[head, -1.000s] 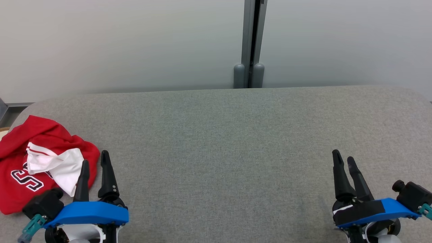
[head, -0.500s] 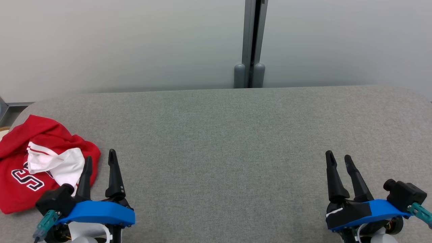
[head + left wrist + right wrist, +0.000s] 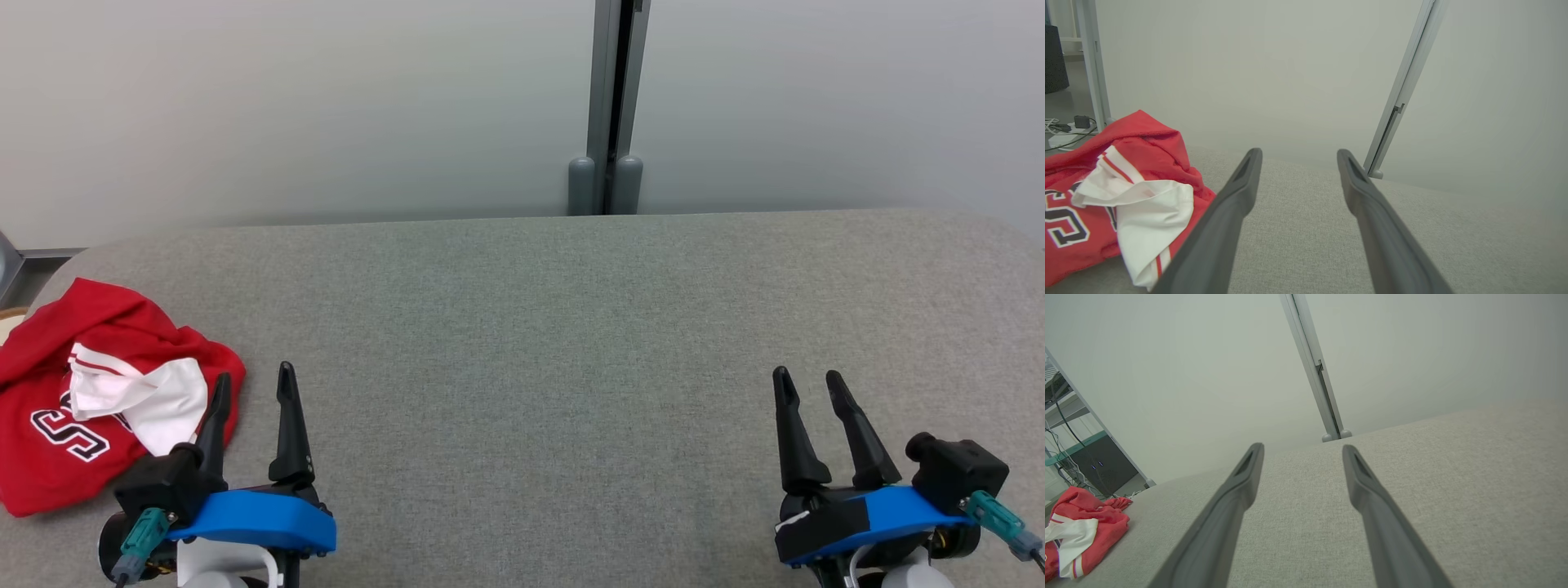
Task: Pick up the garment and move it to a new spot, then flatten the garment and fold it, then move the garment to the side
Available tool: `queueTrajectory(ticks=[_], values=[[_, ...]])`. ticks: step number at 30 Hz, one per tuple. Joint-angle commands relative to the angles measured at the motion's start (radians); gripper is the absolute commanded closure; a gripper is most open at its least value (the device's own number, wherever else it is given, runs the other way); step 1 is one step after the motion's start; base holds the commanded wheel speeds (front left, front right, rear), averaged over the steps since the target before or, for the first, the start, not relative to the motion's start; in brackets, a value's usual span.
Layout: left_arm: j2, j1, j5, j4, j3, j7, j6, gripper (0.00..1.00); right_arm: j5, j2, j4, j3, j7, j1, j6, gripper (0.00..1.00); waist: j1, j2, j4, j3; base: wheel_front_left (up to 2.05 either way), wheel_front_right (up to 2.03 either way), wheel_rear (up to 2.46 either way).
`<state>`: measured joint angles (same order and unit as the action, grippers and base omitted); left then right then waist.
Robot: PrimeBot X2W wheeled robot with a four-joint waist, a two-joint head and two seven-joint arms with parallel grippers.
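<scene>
Step in hand = the 1st one, pickup; nothing grabbed yet. The garment (image 3: 114, 392) is a red jersey w/ white trim + dark lettering, crumpled in a heap at the near-left corner of the table (image 3: 531, 327), its outer side right at the table's left edge. L gripper (image 3: 253, 374) sits over the table's near-left area, fingers spread wide, empty. Its outer finger overlaps the heap's table-centre-side hem in head view; contact y/n, can't tell. R gripper (image 3: 807, 374) is over the table's near-right area, also spread wide + empty, well apart from the cloth. My read on the next move: L arm shifts toward the table's left edge, drops onto the heap, and pinches a raised fold, e.g. the red ridge on the heap's far-table side or the white piece on top. Needs a bite deep enough to lift the bulk, not just one loose flap. Then carry toward table centre, prob the new spot. Risk imo: a push instead of a pinch could shove the cloth off the table's left edge. R arm is likely wanted for the flatten.
</scene>
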<state>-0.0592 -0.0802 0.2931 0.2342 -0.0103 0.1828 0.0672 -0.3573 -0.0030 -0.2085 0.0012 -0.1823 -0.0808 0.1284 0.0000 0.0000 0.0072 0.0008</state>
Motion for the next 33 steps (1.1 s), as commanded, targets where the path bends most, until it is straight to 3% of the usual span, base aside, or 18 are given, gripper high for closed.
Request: queueTrajectory(ticks=[1,33], values=[[-0.009,-0.012,-0.028,-0.001,-0.006,0.011,-0.003,0.00,0.030,-0.006,0.001,0.004,-0.011,-0.022,0.003,0.00,0.0000,0.0000,0.001,0.000,0.00,0.00,0.00],[-0.032,-0.019,-0.236,0.065,-0.033,0.082,-0.046,0.00,0.283,-0.009,-0.041,0.017,-0.082,-0.023,0.003,0.00,0.0000,0.0000,0.005,-0.003,0.00,0.00,0.00]])
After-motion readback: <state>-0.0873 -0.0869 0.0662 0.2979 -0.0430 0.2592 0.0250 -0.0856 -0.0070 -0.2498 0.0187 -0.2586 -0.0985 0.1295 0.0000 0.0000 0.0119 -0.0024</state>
